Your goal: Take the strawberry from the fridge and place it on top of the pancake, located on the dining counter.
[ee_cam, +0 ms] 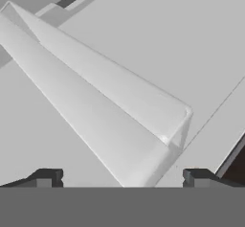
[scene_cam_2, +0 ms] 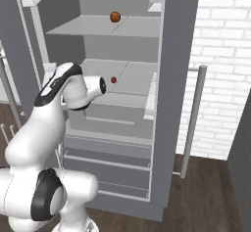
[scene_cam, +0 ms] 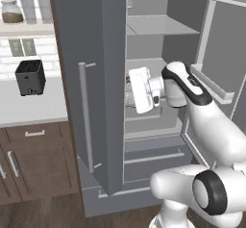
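The fridge (scene_cam: 86, 39) stands with both doors swung open, pale grey shelves showing inside. On the middle shelf lies the strawberry (scene_cam_2: 113, 80), tiny and dark red. My arm reaches into the fridge at that shelf's height, and its wrist (scene_cam_2: 98, 86) is just left of the strawberry. My gripper (scene_cam: 132, 91) points left, at the inner side of the left door. In the hand view the gripper (ee_cam: 120, 178) is open, its dark fingertips (ee_cam: 45, 177) wide apart with nothing between them, facing a pale raised ridge (ee_cam: 119, 111) that runs diagonally. The pancake and the dining counter are out of view.
An orange-brown ball (scene_cam_2: 115, 16) sits on the upper shelf. The left door with its long handle (scene_cam: 85, 116) stands close beside my arm, and the right door's handle (scene_cam_2: 192, 121) is near a white brick wall (scene_cam_2: 225, 55). A black toaster (scene_cam: 30, 77) stands on the side counter (scene_cam: 29, 109).
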Tool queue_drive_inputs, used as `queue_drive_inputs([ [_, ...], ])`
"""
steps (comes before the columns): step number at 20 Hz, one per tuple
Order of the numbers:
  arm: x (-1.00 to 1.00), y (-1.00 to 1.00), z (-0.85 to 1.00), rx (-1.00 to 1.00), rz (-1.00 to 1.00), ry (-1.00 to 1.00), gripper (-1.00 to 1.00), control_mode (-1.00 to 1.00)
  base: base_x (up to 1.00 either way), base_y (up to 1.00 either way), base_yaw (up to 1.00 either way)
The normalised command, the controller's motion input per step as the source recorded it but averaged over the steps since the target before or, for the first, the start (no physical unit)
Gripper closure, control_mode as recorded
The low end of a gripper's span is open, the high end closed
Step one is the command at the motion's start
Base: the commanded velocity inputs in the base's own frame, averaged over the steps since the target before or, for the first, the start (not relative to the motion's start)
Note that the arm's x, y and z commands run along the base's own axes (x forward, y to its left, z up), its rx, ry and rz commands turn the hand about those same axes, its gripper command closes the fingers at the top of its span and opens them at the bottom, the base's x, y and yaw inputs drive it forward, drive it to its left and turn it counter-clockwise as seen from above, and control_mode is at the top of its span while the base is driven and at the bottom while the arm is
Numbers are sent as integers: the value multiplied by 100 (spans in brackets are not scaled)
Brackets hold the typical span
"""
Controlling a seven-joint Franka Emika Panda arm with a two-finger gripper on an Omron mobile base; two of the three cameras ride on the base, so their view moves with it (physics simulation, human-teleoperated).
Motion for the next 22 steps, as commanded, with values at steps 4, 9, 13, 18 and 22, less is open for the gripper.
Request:
queue_drive_inputs([
  [4,0,63,-13,0,0,0,-100,-100,0,0,0],
  [9,0,64,-8,0,0,0,-100,-100,0,0,0],
  [13,0,69,-1,0,0,0,-100,-100,0,0,0],
  [18,0,56,0,-4,0,0,-100,-100,0,0,0],
  [22,0,44,0,-5,0,0,-100,-100,0,0,0],
])
